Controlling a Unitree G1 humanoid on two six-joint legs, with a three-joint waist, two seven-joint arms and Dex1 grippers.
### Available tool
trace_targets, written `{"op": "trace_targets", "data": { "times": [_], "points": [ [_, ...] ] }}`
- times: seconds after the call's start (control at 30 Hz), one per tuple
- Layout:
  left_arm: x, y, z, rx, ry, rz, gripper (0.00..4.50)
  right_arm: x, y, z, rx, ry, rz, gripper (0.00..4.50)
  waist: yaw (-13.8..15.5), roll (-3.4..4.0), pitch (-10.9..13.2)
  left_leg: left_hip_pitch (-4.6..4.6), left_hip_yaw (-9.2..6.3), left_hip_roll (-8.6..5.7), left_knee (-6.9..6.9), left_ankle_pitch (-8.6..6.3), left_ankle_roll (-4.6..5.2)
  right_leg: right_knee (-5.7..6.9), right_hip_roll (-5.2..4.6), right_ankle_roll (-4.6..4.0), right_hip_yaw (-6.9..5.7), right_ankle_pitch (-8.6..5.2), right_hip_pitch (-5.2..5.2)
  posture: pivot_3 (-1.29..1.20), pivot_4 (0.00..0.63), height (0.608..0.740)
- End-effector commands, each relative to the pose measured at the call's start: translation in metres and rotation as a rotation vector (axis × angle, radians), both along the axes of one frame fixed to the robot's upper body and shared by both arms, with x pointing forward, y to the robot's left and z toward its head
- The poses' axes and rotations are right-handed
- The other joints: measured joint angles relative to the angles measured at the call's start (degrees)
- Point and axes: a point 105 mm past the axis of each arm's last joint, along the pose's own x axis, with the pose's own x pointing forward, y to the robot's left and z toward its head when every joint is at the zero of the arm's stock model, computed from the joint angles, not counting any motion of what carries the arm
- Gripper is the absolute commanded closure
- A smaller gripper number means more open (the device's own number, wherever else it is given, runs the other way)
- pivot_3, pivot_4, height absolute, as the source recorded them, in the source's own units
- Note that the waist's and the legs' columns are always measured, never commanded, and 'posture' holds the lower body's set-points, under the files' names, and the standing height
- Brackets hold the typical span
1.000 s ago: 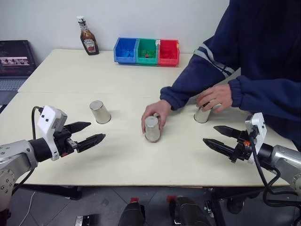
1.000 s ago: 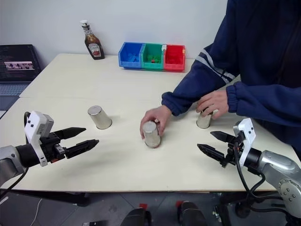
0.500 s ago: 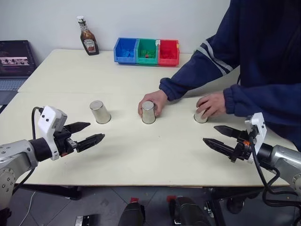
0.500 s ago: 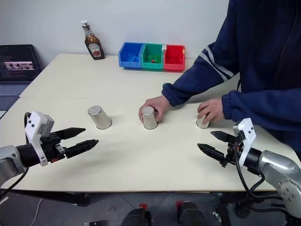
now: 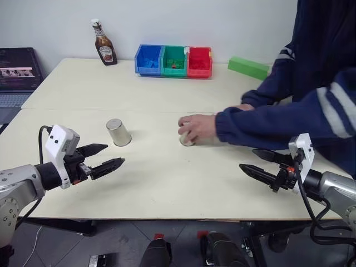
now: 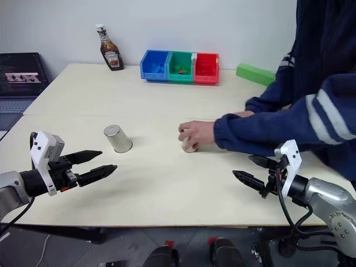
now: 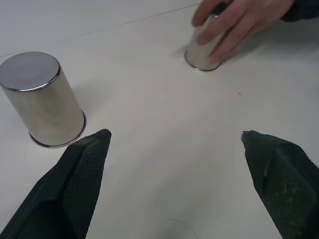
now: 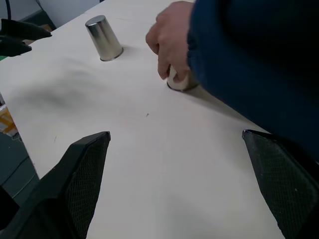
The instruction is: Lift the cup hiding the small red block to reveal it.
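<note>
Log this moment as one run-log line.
left gripper: jaws open, idle | right gripper: jaws open, idle | person's hand on middle cup | left cup standing free | no cup lifted

left gripper [image 5: 107, 157]: two black tapered fingers with a textured, pebbled surface; a small orange-red spot at their base.
left wrist housing [image 5: 60, 146]: white blocky casing above the fingers, with a dark round hole in its face.
left forearm [image 5: 16, 186]: silver-grey metal shell; a black cable loops over the white casing.
right gripper [image 5: 263, 164]: matching black pointed fingers, orange mark at their root.
right wrist housing [image 5: 302, 146]: small white block.
right forearm [image 5: 336, 189]: silver-grey, black cables hanging beneath.
person's sleeve [image 5: 278, 119]: dark navy, pale stripes.
</note>
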Motion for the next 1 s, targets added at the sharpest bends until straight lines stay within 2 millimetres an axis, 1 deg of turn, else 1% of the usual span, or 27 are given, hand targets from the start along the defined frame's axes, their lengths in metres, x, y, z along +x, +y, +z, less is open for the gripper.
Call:
{"op": "trace_targets", "data": {
  "times": [0.03,0.63,0.8,0.83,0.9,1.0],
  "points": [
    [0.002,-0.002,0.009,0.020,-0.036,-0.017,0.04,-0.003,0.003,0.008,-0.008,-0.041,0.022,0.00,0.0,0.00,0.0,0.00,0.00,0.00,0.00,0.00,0.00,0.00,0.00,0.00,0.00,0.00,0.00,0.00,0.150,0.740],
    [0.003,-0.004,0.009,0.018,-0.036,-0.025,0.04,-0.002,-0.001,0.007,-0.017,-0.044,0.001,0.00,0.0,0.00,0.0,0.01,0.01,0.00,0.01,0.00,0.00,0.02,0.00,0.00,0.01,0.00,0.00,0.00,0.150,0.740],
    [0.003,-0.008,0.010,0.022,-0.043,-0.047,0.04,0.004,-0.009,0.003,-0.062,-0.065,-0.054,0.00,0.0,-0.01,0.0,0.01,0.01,-0.01,0.01,0.00,0.00,0.02,0.00,0.00,0.01,0.00,0.01,0.00,0.150,0.740],
    [0.003,-0.012,0.011,0.018,-0.048,-0.065,0.04,0.008,-0.011,0.001,-0.083,-0.072,-0.077,0.00,0.0,-0.01,0.0,0.01,0.02,-0.01,0.01,0.00,0.00,0.02,0.00,0.00,0.03,0.00,0.01,0.00,0.150,0.740],
    [0.001,-0.029,0.013,0.016,-0.074,-0.139,0.04,0.018,-0.018,-0.003,-0.137,-0.096,-0.139,0.00,0.0,-0.01,0.0,0.02,0.02,-0.01,0.02,0.00,0.00,0.02,0.00,0.00,0.02,0.00,0.01,0.00,0.150,0.740],
    [-0.007,-0.068,0.016,0.012,-0.132,-0.301,0.04,0.034,-0.025,-0.008,-0.172,-0.123,-0.233,0.00,0.0,-0.01,0.0,0.03,0.05,-0.02,0.05,0.00,-0.01,0.03,0.00,0.02,0.06,0.01,0.03,0.00,0.150,0.740]
  ]
}}
